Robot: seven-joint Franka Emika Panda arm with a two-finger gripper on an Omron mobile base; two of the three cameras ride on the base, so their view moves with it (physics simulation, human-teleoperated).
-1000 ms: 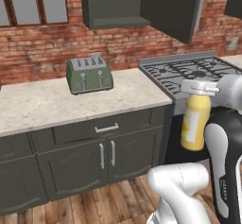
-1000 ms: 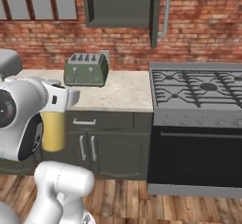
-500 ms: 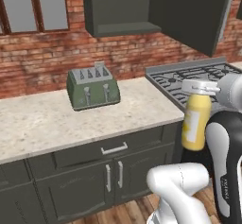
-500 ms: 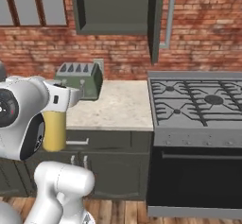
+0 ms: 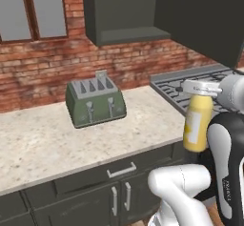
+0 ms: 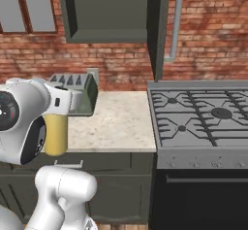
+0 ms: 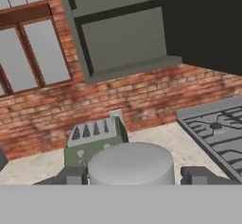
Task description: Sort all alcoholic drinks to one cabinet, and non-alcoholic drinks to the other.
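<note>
My gripper (image 5: 204,88) is shut on a tall yellow bottle (image 5: 197,126), a non-alcoholic drink, and holds it upright by the neck in front of the counter. The bottle (image 6: 55,135) hangs below my hand in the right base view. In the hand view its white cap (image 7: 130,164) sits between my fingertips (image 7: 71,175). Above the counter a dark grey-green wall cabinet (image 5: 125,11) stands open, with one inner shelf (image 7: 124,11) and nothing on it. Its door (image 6: 158,27) carries a pale bar handle (image 6: 176,26). The alcoholic drinks and the other cabinet are out of view.
A green toaster (image 5: 95,101) stands on the speckled counter (image 5: 43,146) against the brick wall. A gas stove (image 6: 203,115) adjoins the counter on the right. A window (image 5: 33,10) is at upper left. Drawers and doors (image 5: 119,191) run under the counter.
The whole scene has grown larger and slid across both base views, so the base has driven closer to the counter. The yellow bottle stays in my shut gripper.
</note>
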